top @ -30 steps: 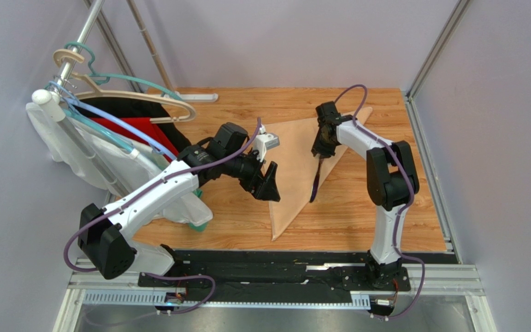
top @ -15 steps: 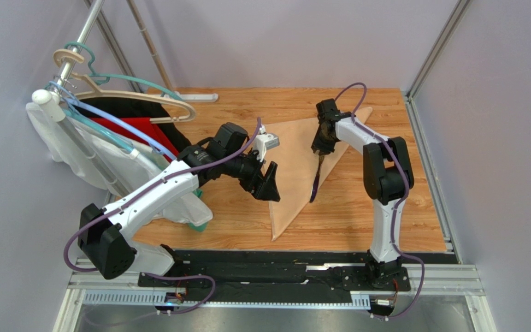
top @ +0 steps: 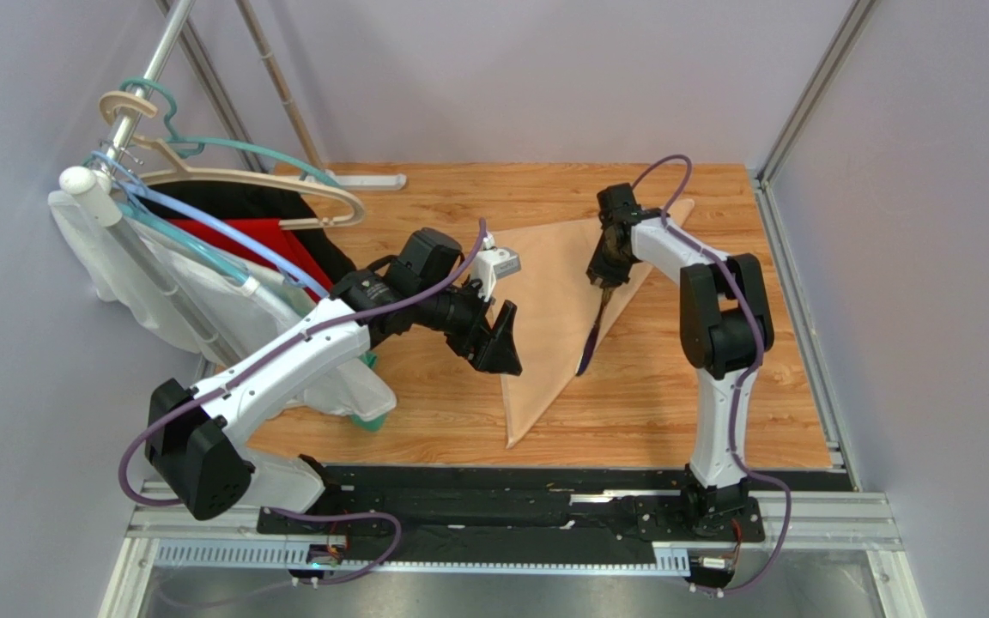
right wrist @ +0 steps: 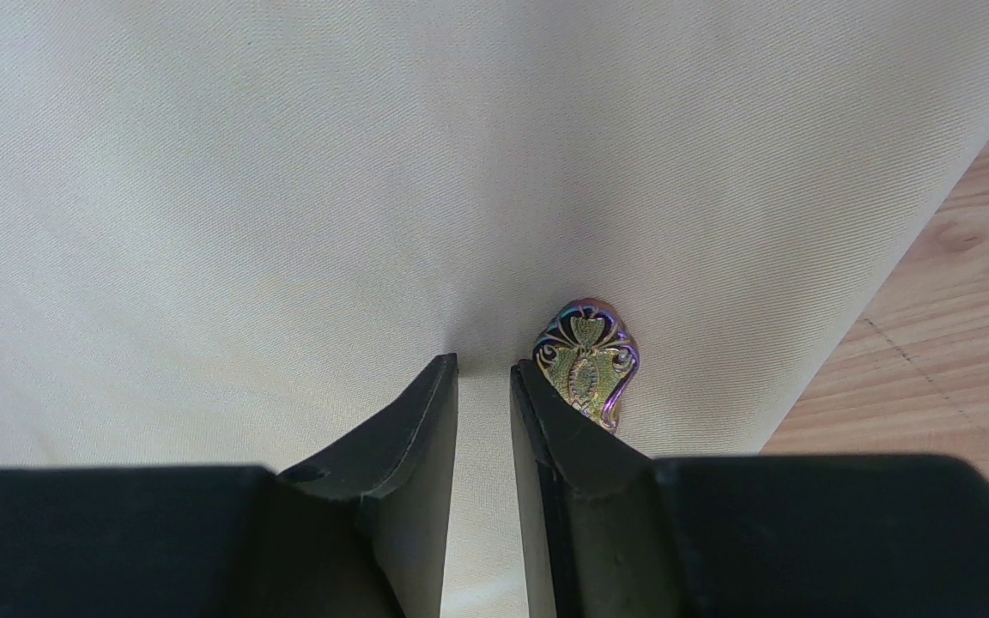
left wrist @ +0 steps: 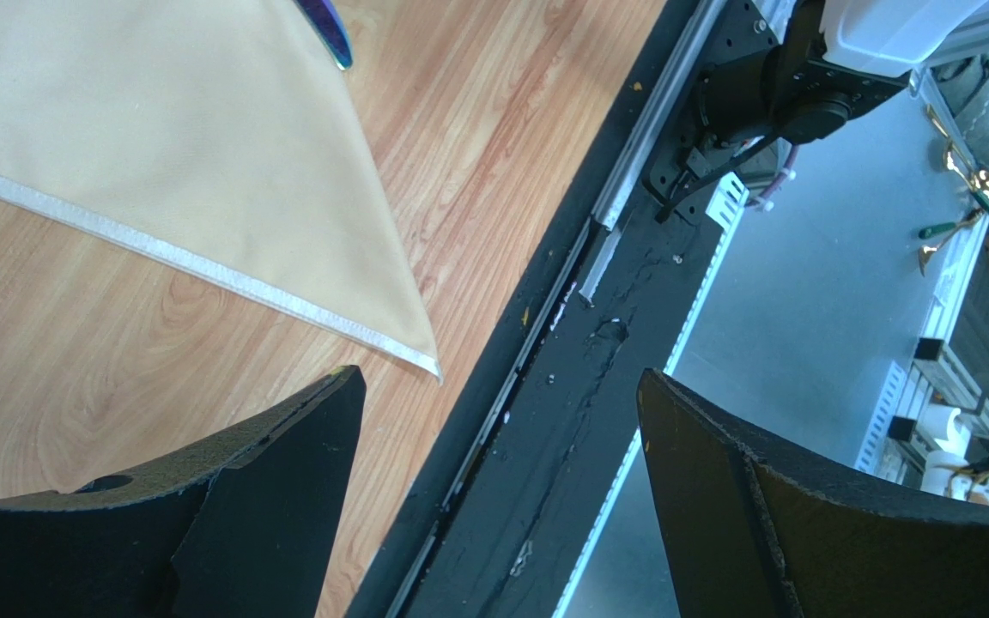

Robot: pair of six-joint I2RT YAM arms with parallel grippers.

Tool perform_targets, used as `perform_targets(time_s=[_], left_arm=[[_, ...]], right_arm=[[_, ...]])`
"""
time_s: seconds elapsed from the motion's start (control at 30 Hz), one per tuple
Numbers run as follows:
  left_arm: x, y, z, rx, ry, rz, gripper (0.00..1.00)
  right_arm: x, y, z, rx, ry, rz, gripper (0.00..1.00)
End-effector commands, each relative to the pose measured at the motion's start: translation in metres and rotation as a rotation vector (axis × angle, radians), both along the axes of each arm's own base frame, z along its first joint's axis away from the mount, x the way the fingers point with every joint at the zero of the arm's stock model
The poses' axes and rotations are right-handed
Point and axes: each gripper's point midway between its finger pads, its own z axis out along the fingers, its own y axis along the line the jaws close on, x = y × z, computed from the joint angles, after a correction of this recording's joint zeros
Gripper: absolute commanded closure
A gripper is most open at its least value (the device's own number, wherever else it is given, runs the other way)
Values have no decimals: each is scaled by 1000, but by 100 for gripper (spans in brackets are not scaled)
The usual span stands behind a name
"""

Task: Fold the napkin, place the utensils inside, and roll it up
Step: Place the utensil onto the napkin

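- Top external view: the napkin (top: 545, 303) is lying flat on the wood table (top: 435, 399). It is folded into a triangle w/ the long point aiming toward the arm bases.
- One purple utensil (top: 589, 337) is lying on the napkin, running along its R edge.
- R gripper (top: 604, 280) is hanging over the far end of the utensil, pointing down at the cloth.
- R wrist view: the jaws are standing only a narrow slit apart. Nothing is sitting between them, and bare cloth is showing through the gap.
- The utensil (right wrist: 586, 358) is showing its ornate handle end just beside the outer face of one finger, not inside the grip.
- L gripper (top: 502, 341) is hovering at the napkin's L edge, jaws spread wide, gripping nothing.
- L wrist view: the napkin's near corner is lying ahead of the spread fingers, apart from them.
- Clothes on hangers (top: 190, 193) are crowding the far L, well apart from the napkin.
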Motion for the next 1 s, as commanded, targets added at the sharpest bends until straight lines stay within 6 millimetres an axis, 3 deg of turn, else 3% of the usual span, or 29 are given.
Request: perform_targets(time_s=[0.0, 0.37, 0.6, 0.67, 0.7, 0.73, 0.83, 0.93, 0.97], left_arm=[[1, 0, 7, -23, -25, -4, 13], [1, 0, 7, -24, -28, -5, 13], [4, 1, 1, -4, -23, 9, 13], [10, 2, -4, 15, -31, 34, 13], [12, 2, -9, 29, -26, 43, 13], [17, 4, -14, 53, -40, 69, 13], [24, 1, -20, 89, -42, 110, 13], [23, -11, -16, 83, -65, 117, 13], [22, -16, -18, 82, -62, 112, 13]], right_arm=[[2, -16, 0, -35, -16, -48, 72], [-11, -37, 6, -74, -6, -76, 73], [-18, -34, 19, -47, -15, -71, 72], [-24, -33, 35, -37, -44, -67, 72], [-34, -33, 32, -35, -31, -58, 72], [-38, -32, 48, -22, -66, -50, 72], [-65, -24, 53, 32, -64, -4, 71], [-93, -23, 49, 11, -33, 33, 70], [-99, -23, 57, 20, -54, 40, 70]])
